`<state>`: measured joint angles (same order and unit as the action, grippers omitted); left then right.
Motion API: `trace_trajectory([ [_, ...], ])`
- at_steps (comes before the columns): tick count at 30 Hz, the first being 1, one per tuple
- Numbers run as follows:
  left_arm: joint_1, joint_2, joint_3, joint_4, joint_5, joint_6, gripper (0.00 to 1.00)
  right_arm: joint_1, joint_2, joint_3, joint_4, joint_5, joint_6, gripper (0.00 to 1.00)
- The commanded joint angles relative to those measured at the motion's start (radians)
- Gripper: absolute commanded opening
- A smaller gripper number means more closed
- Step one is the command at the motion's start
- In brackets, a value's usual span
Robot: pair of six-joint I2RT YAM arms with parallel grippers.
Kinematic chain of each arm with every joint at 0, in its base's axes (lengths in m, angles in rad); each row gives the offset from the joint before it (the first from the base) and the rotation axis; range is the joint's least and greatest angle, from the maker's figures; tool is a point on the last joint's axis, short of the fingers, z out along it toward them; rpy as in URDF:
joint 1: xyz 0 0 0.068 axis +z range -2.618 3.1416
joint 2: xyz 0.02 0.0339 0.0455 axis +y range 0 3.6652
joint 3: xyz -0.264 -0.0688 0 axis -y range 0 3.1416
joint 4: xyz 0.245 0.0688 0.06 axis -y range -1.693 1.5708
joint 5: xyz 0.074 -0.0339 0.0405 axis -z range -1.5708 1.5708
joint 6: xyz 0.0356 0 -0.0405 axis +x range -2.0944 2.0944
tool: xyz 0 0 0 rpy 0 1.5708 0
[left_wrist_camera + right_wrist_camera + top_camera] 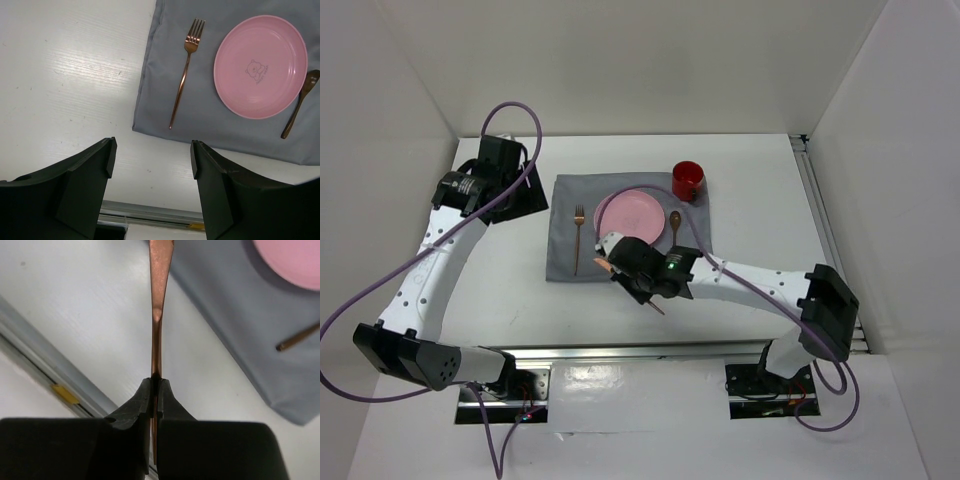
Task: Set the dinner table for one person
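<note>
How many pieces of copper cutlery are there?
3: a fork left of the plate, a spoon right of it, a third piece clamped in the right hand. None seems hidden.

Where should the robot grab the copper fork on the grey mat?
Probably grip the slim copper-coloured metal fork mid-handle, coming straight down from above and pinching across it. It lies flat on the grey cloth placemat, so only its narrow edges can be caught.

Your light is bright and even from overhead; the white tabletop looks nearly washed out, shadows soft. Glare sits on the metal base plates. In your right wrist view the right claw is a dark silhouette, the pink plate blurred.
</note>
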<state>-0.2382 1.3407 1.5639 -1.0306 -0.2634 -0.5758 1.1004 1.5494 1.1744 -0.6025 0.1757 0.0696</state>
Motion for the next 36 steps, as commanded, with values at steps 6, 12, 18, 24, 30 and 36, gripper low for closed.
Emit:
trace_trajectory([
  [6, 0.005, 0.005, 0.045, 0.024, 0.015, 0.016, 0.78, -0.181, -0.029, 0.05, -0.144, 0.194, 0.409, 0.0],
  [12, 0.005, 0.005, 0.045, 0.015, 0.015, 0.025, 0.78, -0.353, 0.044, 0.134, -0.19, 0.166, 0.575, 0.0],
  [18, 0.014, -0.014, 0.025, 0.015, 0.004, 0.034, 0.78, -0.447, 0.173, 0.217, -0.24, 0.185, 0.553, 0.0],
  [24, 0.014, -0.014, 0.016, 0.015, 0.026, 0.034, 0.78, -0.514, 0.227, 0.241, -0.2, 0.217, 0.504, 0.0],
  [30, 0.014, -0.014, 0.005, 0.015, 0.026, 0.034, 0.78, -0.571, 0.268, 0.222, -0.114, 0.192, 0.458, 0.0],
  [36, 0.014, -0.014, -0.004, 0.015, 0.026, 0.034, 0.78, -0.6, 0.317, 0.212, -0.034, 0.169, 0.388, 0.0],
])
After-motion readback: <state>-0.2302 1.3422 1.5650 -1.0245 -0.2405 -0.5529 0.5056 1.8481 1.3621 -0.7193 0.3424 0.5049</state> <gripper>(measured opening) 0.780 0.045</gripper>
